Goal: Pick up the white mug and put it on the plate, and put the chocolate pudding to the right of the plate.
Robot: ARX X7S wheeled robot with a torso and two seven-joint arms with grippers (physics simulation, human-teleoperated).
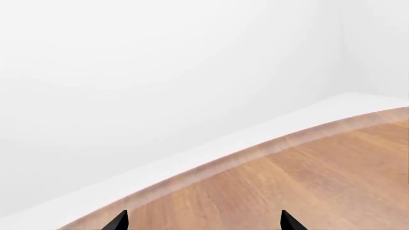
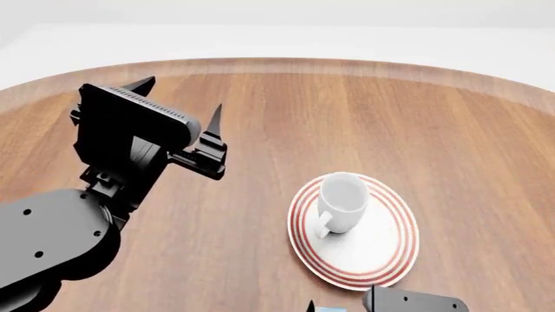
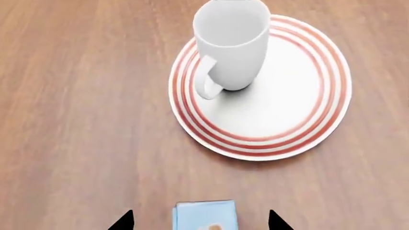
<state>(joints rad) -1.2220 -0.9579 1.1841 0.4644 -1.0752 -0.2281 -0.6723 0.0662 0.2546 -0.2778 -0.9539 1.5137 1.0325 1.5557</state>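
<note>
My left tool (image 2: pixel 178 107) hangs raised over the far left of the wooden bench (image 2: pixel 451 143), its jaws standing apart with nothing between them; from its own camera I see only bare wood and the bench's edge beyond the two tips. Moving right, the plate (image 2: pixel 390 250) lies on the bench near me, and the white mug (image 2: pixel 341 201) stands upright on it, toward the plate's far-left part, handle turned toward my side, so I judge that half of the task done. Just on my side of the plate lies the chocolate pudding (image 3: pixel 204 215), only its light blue top showing. My right tool (image 3: pixel 199 221) hovers over it, tips spread to either side of the carton and not yet closed on it. The step in hand looks to be the grasp of the pudding: I should lower, close on its sides, lift, and carry it to the bare wood right of the plate, keeping clear of the rim.
</note>
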